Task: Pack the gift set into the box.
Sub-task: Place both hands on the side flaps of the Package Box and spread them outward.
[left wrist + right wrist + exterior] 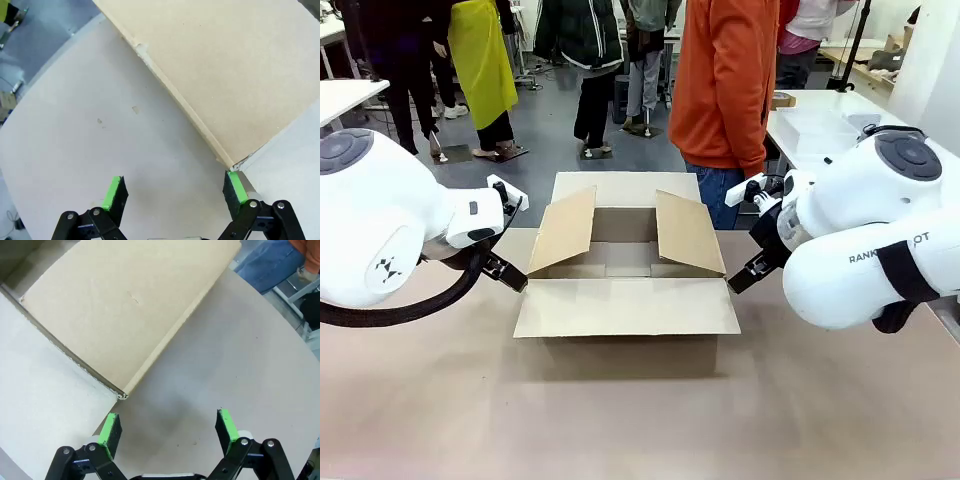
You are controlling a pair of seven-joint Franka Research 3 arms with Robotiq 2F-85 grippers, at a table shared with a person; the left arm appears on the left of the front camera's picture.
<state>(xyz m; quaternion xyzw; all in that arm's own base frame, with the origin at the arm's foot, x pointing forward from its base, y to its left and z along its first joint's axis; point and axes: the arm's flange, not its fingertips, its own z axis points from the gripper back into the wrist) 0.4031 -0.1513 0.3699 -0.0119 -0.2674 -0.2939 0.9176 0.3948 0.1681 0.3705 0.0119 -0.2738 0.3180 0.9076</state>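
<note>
A pale brown desk (620, 420) fills the near ground, with a grey workshop floor beyond it. The box (625, 305) sits open at the middle of the desk, 2 of its 4 flaps spread. The near and far flaps lie almost flat, and the 2 side flaps stand tilted inward. A person in an orange top (725, 80) stands just past the box's far right corner, cut off by the top edge of the picture.

The left gripper (175, 190) hangs just off the box's near left corner. Its jaws are spread wide and hold nothing, with bare desk between the green pads (114, 192). In the left wrist view a corner of the cardboard ends right above 1 pad, and I cannot tell whether the 2 touch.

The right gripper (167, 427) hangs just off the box's near right corner. Its jaws are likewise released and empty, pads (226, 425) well apart. In the right wrist view a flap corner sits just above the other pad with a slim gap.

Inside the box only a strip of cardboard floor shows; the rest is hidden behind the near wall and the tilted side flaps. The white arm housings cover the desk on either side of the box.
</note>
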